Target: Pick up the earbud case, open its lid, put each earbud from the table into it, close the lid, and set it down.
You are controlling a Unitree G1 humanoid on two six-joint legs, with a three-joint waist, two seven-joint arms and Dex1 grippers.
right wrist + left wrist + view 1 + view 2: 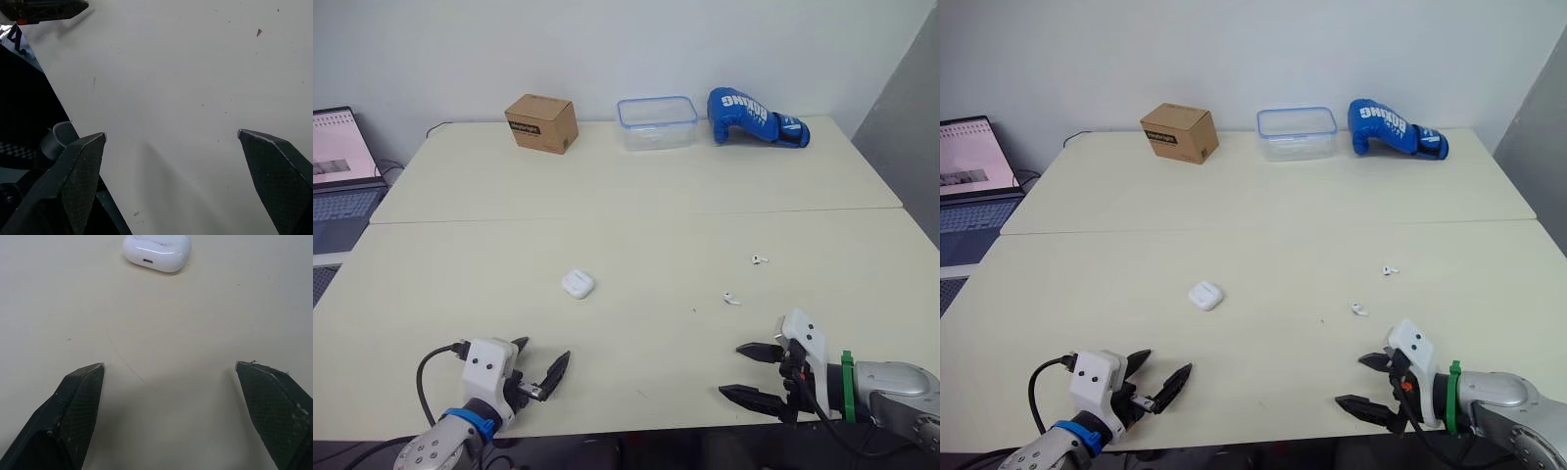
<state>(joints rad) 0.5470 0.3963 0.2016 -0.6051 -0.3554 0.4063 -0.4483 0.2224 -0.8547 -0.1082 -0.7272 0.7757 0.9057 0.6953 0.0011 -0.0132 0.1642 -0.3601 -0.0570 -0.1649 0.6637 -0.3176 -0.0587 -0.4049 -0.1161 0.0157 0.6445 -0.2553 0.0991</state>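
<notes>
Earbud case (156,252), port visible in left wrist view, ahead of splayed left gripper (544,349); two earbuds (731,299), in eye views, beyond splayed right gripper (730,369).

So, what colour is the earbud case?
White. The earbud case shows best in the left wrist view.

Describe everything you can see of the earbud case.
The case is small, white and rounded, of what looks like glossy plastic. It is closed. It lies flat on the table, near the middle, with nothing else touching it. A small dark port shows on the side facing the open left gripper, which is apart from it.
</notes>
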